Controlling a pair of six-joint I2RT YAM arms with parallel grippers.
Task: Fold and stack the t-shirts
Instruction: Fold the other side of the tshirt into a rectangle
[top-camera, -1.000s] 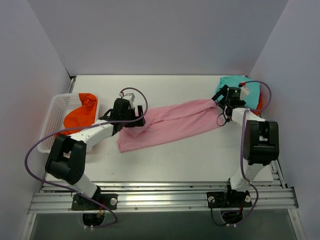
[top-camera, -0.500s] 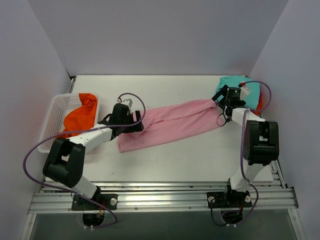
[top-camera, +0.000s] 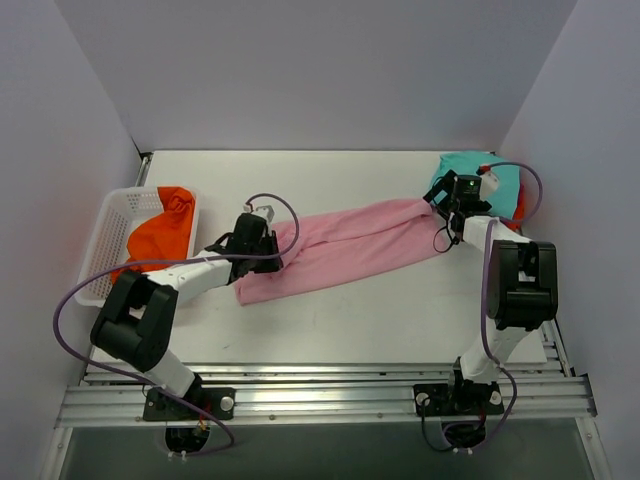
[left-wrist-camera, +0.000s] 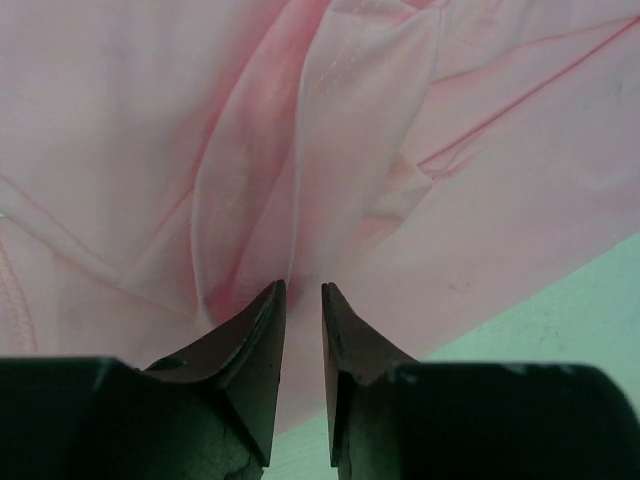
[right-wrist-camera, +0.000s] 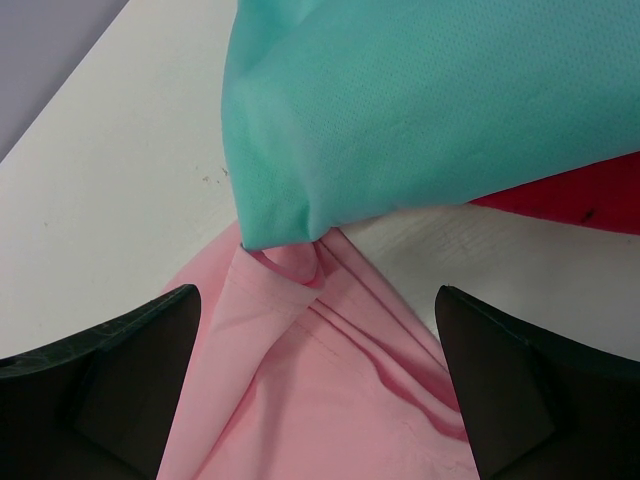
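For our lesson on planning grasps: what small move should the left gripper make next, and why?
Probably squeeze the left gripper shut on the pink t-shirt: a raised fold sits at its nearly closed fingertips, grip unconfirmed. The right gripper is open by the teal t-shirt.

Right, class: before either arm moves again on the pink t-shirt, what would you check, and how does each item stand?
Left gripper gripping the pink t-shirt: cannot tell; fingers nearly together at a fold.
Right gripper open: ok.
Pink t-shirt spread flat: not ok, bunched lengthwise.
Teal t-shirt clear of it: not ok, its corner overlaps the pink end.
Orange t-shirt out of the way: ok, in the basket.
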